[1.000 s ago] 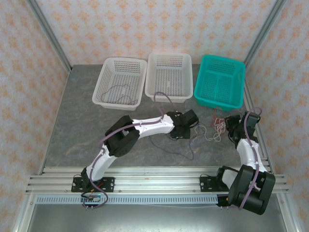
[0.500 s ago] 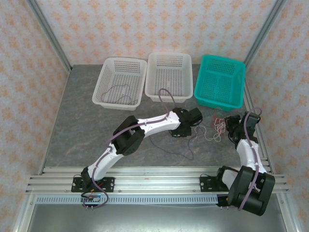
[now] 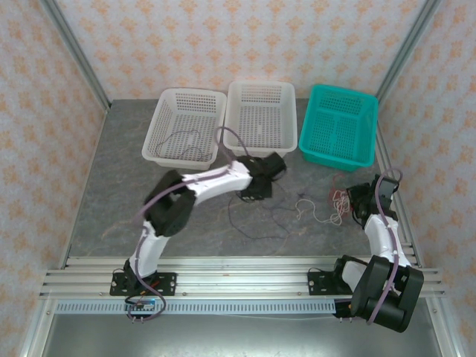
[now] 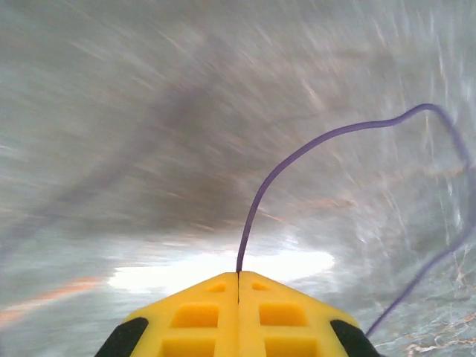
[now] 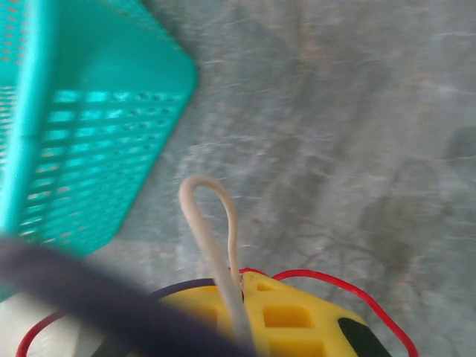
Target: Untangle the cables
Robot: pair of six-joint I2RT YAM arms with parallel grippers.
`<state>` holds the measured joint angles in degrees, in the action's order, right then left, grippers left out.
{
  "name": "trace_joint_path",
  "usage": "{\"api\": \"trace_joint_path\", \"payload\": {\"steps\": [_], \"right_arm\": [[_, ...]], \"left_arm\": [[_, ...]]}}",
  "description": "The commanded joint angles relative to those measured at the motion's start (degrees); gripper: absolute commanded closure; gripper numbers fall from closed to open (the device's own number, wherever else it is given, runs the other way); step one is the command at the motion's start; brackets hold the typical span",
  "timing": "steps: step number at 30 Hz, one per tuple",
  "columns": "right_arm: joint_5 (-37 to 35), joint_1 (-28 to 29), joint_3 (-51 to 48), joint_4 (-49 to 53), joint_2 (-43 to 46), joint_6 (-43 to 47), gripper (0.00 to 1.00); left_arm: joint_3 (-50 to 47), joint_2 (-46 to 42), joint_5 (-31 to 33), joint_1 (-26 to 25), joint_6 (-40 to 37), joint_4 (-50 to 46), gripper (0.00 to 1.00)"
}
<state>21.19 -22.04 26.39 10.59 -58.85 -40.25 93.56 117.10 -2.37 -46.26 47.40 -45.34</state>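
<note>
The left fingers [image 4: 238,286] are closed on the purple cable [image 4: 335,132]. The right fingers [image 5: 245,290] pinch the white cable [image 5: 202,181]. Pulling too hard could knot them tighter or let one slip out.

Matt grey tabletop [image 3: 119,193], perforated plastic baskets [image 3: 336,159], smooth purple cable [image 4: 297,152], smooth white cable [image 5: 202,181].

My right gripper [image 5: 242,294] is pinched closed on a white cable [image 5: 216,238], whose loop stands up just right of the teal basket [image 5: 82,126] corner. A red cable [image 5: 349,290] arcs around the yellow fingers [image 5: 297,316], farther from the basket. A blurred dark strand [image 5: 97,290] crosses below the basket.
</note>
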Motion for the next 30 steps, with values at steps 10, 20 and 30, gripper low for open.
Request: {"api": "trace_joint_path", "payload": {"steps": [10, 20, 30], "right_arm": [[-17.6, 0.2, 3.6, 5.8, -2.6, 1.2, 1.0], [-1.0, 13.9, 4.0, 2.2, 0.2, 17.0, 0.68], [0.2, 21.0, 7.8, 2.8, 8.3, 16.7, 0.42]], "left_arm": [[-17.7, -31.6, 12.0, 14.4, -4.8, 1.0, 1.0], [-25.1, -38.7, 1.9, 15.5, -10.7, 12.9, 1.0], [-19.6, -45.3, 4.7, 15.6, -13.8, 9.3, 1.0]]}}
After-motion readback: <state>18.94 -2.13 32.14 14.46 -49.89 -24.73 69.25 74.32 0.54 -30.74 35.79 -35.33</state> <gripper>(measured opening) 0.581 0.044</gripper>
